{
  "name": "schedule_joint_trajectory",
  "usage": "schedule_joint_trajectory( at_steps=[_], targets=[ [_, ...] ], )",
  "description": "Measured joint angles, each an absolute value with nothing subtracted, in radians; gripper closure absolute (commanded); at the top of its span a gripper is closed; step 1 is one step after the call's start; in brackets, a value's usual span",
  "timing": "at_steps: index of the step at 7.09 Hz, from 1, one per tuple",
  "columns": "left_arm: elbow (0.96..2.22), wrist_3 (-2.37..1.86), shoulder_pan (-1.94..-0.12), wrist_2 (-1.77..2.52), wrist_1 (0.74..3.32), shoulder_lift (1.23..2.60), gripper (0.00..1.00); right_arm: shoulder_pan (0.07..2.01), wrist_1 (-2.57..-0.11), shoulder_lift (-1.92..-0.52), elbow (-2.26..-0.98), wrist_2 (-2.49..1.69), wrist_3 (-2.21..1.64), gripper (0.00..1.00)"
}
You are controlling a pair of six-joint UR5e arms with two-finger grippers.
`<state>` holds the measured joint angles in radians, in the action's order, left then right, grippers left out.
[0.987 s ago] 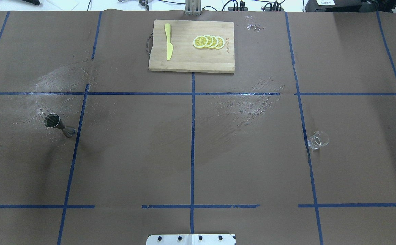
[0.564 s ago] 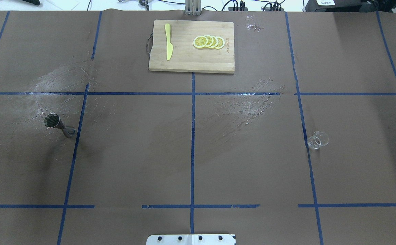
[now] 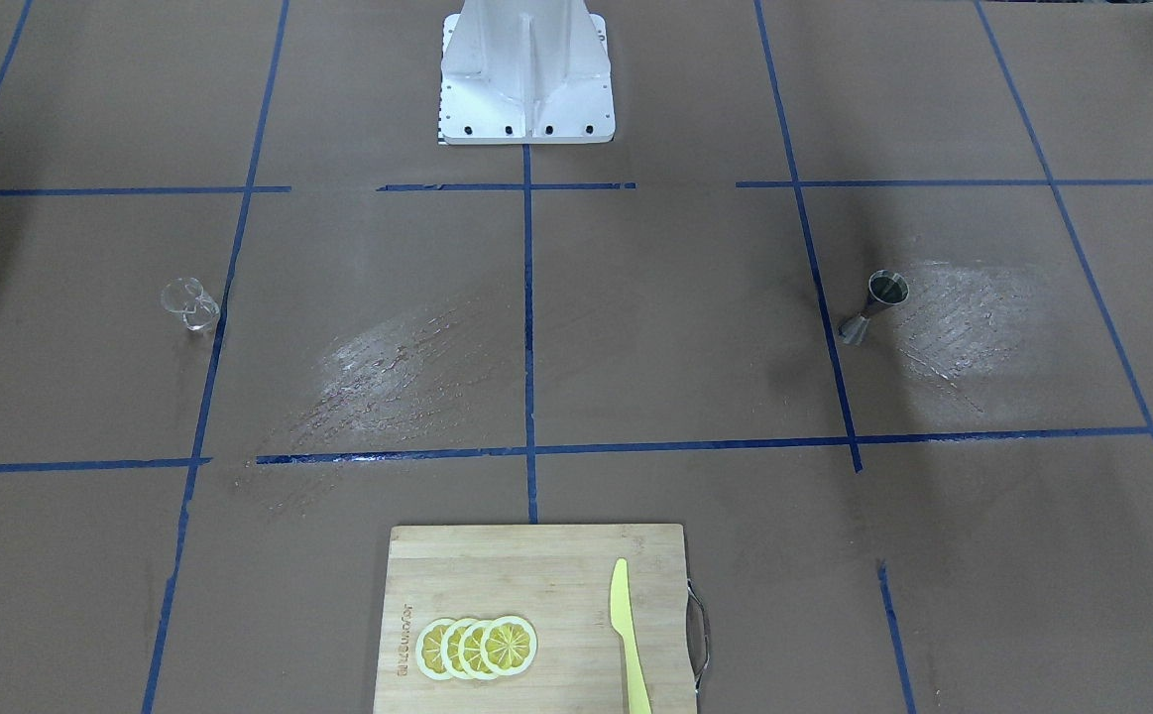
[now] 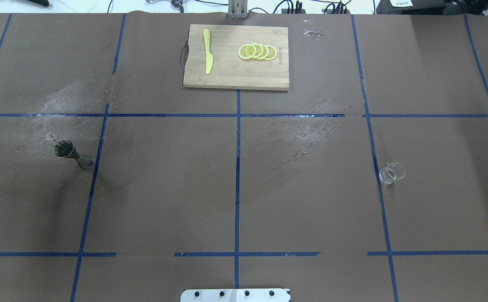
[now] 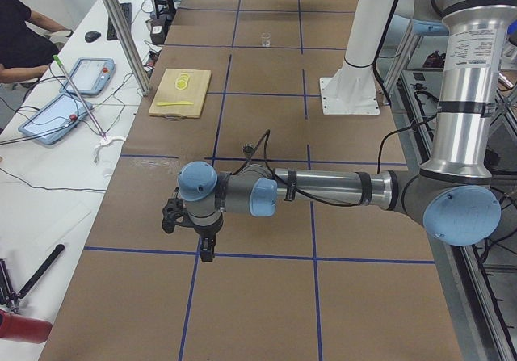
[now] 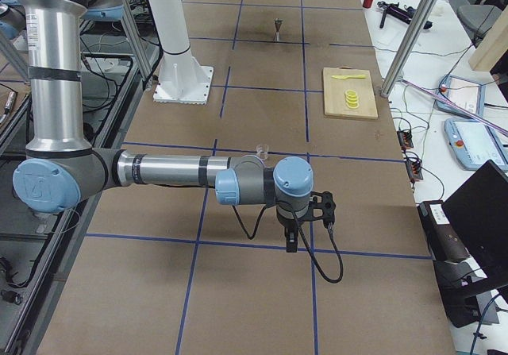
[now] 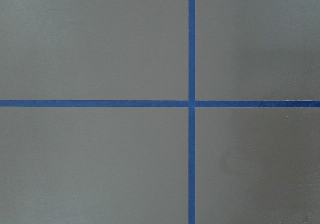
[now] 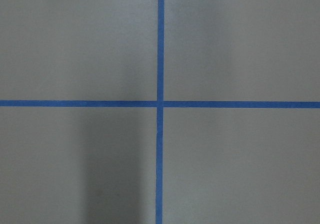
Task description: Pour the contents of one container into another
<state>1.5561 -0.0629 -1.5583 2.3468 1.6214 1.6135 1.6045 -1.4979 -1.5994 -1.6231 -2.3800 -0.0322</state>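
My left claw (image 5: pixel 207 253) hangs pointing down over a crossing of blue tape lines (image 7: pixel 191 103) at my left end of the table (image 4: pixel 164 188). It shows only from the side camera there, so I cannot tell whether its fingers are wide or narrow; nothing shows between them. Farther in, the steel jigger (image 4: pixel 73 154) stands upright just left of a tape line, on a pale, streaky smear (image 4: pixel 76 98) on the brown cover. It is well apart from both of my claws. At the middle of the far edge lies the wooden cutting board (image 4: pixel 235 77). A yellow knife (image 4: pixel 207 52) lies along the board's left part, and four overlapping lemon slices (image 4: pixel 257 51) sit on its right part. A second pale smear (image 4: pixel 306 130) spreads just right of the centre line. On my right side the clear glass cup (image 4: pixel 391 173) stands just right of another tape line, its pouring lip turned toward the far left, and I cannot tell whether it holds anything. My right claw (image 6: pixel 291 246) hangs pointing down over a tape crossing at my right end, seen only from the side, so I cannot tell its opening either.
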Motion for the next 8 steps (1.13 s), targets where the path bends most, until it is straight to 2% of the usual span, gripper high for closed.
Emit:
schedule_joint_trajectory(
  at_steps=[8],
  targets=[
    [1.554, -0.064, -1.558, 2.349, 1.622, 1.615, 0.00, 1.603, -1.496, -1.603, -1.622, -2.393, -0.035, 0.00]
  ],
)
